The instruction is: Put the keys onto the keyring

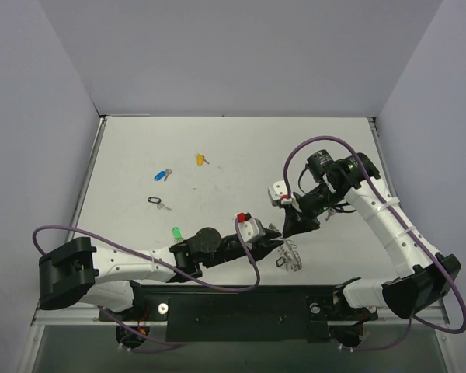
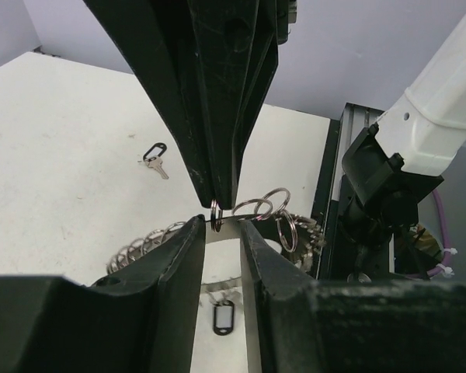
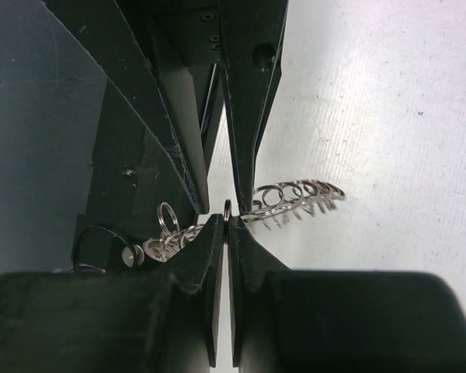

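Our right gripper (image 3: 227,220) is pinched almost fully closed, and we see one small wire loop of the keyring (image 2: 297,231) nipped between its tips. The keyring is held up in the air close to the table's near edge, a touch right of centre, its lacy coil fanning out to either side of that pinch. Facing it tip to tip is the left gripper (image 2: 221,233), fingers a narrow gap apart with a silver strand bridging them. Gripped or merely touched, we cannot tell. From the ring hangs one black key (image 2: 221,318). Off to the left, the green key (image 1: 175,232) lies beside the left arm. Farther out we have the second black key (image 1: 157,202), then the blue key (image 1: 162,175) and the yellow key (image 1: 200,159). All four are loose on the white table (image 1: 334,148), well apart from the ring.
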Controlling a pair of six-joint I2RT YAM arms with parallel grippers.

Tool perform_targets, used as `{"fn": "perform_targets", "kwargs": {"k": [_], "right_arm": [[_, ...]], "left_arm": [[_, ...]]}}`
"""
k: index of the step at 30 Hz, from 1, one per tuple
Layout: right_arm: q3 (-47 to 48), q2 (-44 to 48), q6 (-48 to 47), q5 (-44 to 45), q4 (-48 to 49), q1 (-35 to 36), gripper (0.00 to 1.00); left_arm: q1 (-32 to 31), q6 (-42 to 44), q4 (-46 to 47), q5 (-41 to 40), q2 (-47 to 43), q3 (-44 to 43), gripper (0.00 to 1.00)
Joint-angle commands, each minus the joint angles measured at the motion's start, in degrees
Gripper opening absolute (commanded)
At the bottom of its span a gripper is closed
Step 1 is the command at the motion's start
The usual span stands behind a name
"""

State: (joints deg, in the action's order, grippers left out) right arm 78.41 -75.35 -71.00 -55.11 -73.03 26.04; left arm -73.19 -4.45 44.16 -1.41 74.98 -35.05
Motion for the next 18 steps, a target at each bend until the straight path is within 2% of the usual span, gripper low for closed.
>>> {"fn": "perform_targets", "kwargs": {"k": [1,3,7,14,16,18], "right_arm": [[-0.2,1.5,-0.5,-4.0,-1.1,-0.5,0.00],[-0.3,1.7,-0.5,-4.0,-0.9,-0.4,0.00],[-0.6,1.8,-0.1,-4.0,-0.4,-0.5,0.00],[-1.1,2.1,0.7,-3.9,0.2,-0.5,0.00],[-1.0,2.1,1.0,-4.0,0.2,-0.5,0.00],[-1.1,2.1,1.1,-4.2,0.3,-0.5,0.00]], "left_arm": [[-0.3,-1.4,3.9,1.1,1.0,-3.2,0.34],[-0.3,-1.5,3.9,1.1,1.4,-3.4,0.33],[-0.3,-1.6,3.9,1.2,1.5,-3.7,0.24],[-0.3,-1.5,3.7,0.7,1.9,-4.3,0.22],[-0.3,-1.5,3.4,0.4,2.1,-4.5,0.18],[-0.3,-1.7,3.0,0.3,2.1,-4.7,0.06]]}}
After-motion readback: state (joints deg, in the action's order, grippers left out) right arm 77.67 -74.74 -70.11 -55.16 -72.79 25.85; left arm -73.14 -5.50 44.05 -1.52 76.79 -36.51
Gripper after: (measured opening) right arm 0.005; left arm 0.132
